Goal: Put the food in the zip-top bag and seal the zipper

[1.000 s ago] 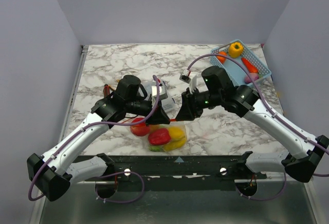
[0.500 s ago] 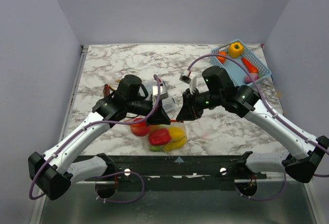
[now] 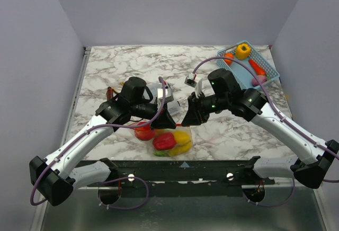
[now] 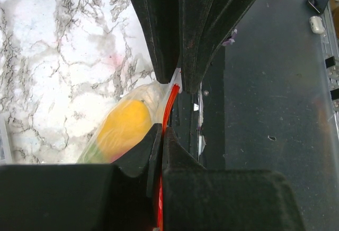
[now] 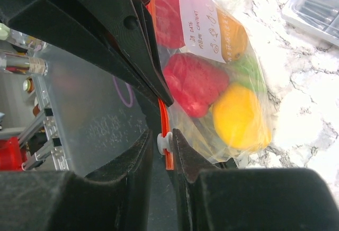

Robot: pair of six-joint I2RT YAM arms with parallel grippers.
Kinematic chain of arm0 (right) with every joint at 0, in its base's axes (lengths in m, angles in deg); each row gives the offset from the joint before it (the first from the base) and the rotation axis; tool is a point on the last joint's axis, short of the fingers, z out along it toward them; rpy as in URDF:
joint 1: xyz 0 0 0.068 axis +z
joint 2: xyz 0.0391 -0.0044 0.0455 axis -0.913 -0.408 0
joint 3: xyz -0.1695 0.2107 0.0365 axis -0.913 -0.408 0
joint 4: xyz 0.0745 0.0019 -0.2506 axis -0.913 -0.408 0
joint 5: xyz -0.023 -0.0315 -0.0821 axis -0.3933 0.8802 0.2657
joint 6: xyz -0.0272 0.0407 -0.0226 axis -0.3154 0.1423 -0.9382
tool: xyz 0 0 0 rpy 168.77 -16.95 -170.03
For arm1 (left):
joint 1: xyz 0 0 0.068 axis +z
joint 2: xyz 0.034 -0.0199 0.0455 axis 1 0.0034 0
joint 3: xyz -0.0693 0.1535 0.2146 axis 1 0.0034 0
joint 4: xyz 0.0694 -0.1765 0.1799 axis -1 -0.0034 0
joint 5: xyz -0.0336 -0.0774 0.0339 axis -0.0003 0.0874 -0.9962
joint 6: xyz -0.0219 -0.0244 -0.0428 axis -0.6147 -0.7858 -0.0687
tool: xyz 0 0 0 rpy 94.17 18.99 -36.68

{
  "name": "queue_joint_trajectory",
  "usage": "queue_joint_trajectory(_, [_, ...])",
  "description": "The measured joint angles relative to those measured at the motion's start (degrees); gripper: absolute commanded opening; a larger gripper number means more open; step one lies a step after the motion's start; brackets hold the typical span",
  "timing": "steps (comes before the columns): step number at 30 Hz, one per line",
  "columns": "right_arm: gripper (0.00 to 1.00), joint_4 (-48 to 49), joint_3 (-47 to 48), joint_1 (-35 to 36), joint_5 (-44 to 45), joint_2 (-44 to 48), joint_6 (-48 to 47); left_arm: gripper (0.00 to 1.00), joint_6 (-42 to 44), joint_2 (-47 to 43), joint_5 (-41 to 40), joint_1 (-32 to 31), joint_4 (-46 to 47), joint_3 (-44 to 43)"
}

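The zip-top bag point(image 3: 170, 140) hangs just above the near table edge between my two grippers. It holds the food: a red piece point(image 5: 193, 82), a yellow one point(image 5: 241, 117), an orange one point(image 5: 235, 37) and a green bit. My left gripper point(image 4: 161, 130) is shut on the red-orange zipper point(image 4: 169, 101), pinching the bag's top edge. My right gripper point(image 5: 163, 135) is closed around the zipper's white slider point(image 5: 163, 142) near the strip's end. One pad touches the slider and the other is a sliver away. In the top view the two grippers point(image 3: 168, 120) point(image 3: 186, 118) almost meet.
A blue mesh basket point(image 3: 267, 69) at the far right corner holds a yellow piece point(image 3: 243, 50) and an orange one point(image 3: 258, 68). A rigid clear box point(image 3: 164, 94) lies just behind the left gripper. A small red-handled item point(image 3: 110, 90) sits at the left.
My right gripper has edged slightly left toward the left one, and its jaws have narrowed around the slider. The left arm and the bag have not moved.
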Motion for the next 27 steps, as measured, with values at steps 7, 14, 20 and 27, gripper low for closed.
queue_joint_trajectory(7, [0.15,0.0,0.0,0.0,0.2,0.0,-0.55,0.0,-0.07,0.02,0.33,0.0,0.0,0.0])
queue_joint_trajectory(14, [0.21,0.0,0.0,0.04,0.2,-0.02,-1.25,0.0,-0.15,0.02,0.83,0.0,0.0,0.0])
queue_joint_trajectory(20, [0.0,0.02,-0.09,0.35,0.17,-0.04,-1.36,0.0,-0.2,0.02,1.07,0.0,0.0,0.0])
queue_joint_trajectory(27, [0.0,2.75,-2.1,2.01,0.66,0.11,-0.42,0.0,-0.24,0.02,1.27,0.02,-0.48,0.15])
